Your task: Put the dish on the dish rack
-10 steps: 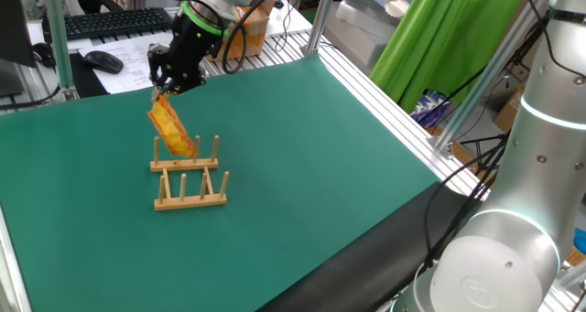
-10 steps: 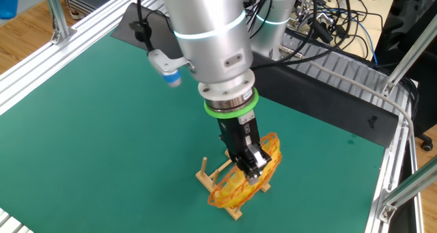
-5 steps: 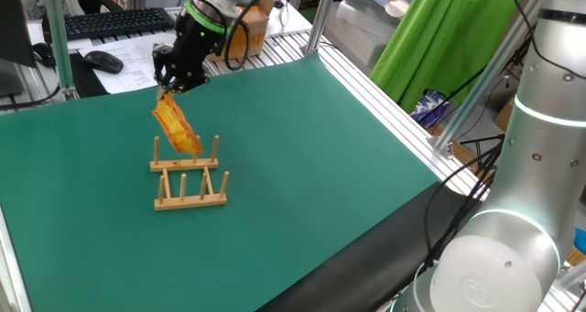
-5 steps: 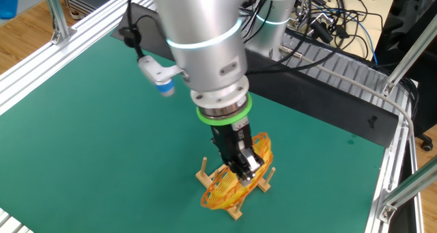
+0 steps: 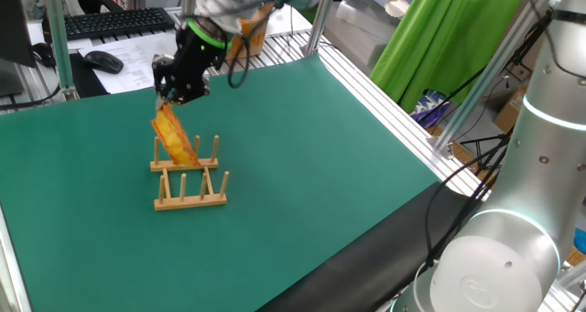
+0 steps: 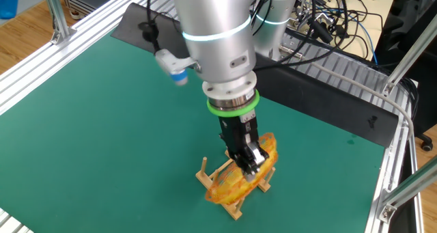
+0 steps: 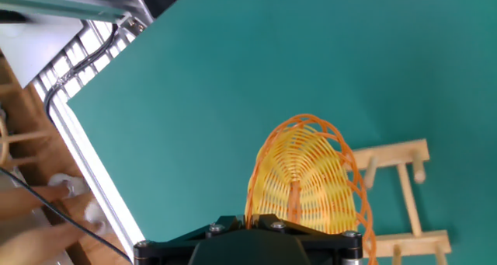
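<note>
Hand view: the dish [image 7: 307,179] (woven wicker, yellow-orange, a reddish streak running up its centre) is being seen face-on, its near rim passing under the black body of the gripper [image 7: 256,224] at the bottom edge of the frame. The dish rack [image 7: 404,199] (light wood, pegs and crossbars partly in frame) is being shown to the right of and behind the dish, on the green table mat [image 7: 233,71].

One fixed view: the dish [image 5: 174,136] is being held tilted on edge by its upper rim, clamped in the gripper [image 5: 170,97]. Its lower part is being overlapped with the pegs of the far rail of the dish rack [image 5: 188,176]; whether it is being rested on the rail or is hanging just above it cannot be told. The near rail is being left bare.

The other fixed view: the gripper [image 6: 250,162] is being pointed downward below the green-ringed wrist, its fingers closed on the rim of the dish [image 6: 242,178]. The dish is being leaned across the dish rack [image 6: 225,192], hiding most of it (only peg tips and rail ends are being shown at the left and below). Contact between dish and rack cannot be judged here either.
</note>
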You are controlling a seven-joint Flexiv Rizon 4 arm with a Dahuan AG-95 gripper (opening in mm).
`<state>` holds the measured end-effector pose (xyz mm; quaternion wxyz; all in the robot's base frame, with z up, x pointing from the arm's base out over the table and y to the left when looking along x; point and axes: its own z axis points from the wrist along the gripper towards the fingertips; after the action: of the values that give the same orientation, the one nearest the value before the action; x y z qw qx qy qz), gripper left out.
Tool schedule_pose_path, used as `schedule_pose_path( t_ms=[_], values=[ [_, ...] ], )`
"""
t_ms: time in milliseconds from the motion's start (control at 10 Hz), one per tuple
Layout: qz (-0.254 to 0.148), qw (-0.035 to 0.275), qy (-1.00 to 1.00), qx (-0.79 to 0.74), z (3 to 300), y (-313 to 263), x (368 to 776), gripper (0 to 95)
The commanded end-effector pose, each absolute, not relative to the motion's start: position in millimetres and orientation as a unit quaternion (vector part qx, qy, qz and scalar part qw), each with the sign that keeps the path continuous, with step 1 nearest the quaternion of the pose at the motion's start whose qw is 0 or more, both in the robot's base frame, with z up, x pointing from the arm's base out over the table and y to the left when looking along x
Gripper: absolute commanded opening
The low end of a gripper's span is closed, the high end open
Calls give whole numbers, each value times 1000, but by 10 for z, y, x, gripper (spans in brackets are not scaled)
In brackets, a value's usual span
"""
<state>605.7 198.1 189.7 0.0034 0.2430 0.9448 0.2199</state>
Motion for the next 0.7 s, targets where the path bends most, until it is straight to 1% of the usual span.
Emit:
schedule_pose_path(
  t_ms=[100, 700],
  values=[
    [223, -1, 948, 226, 1883, 1958, 6085, 0],
    [225, 3, 949, 219, 1879, 1911, 6075, 0]
  ],
)
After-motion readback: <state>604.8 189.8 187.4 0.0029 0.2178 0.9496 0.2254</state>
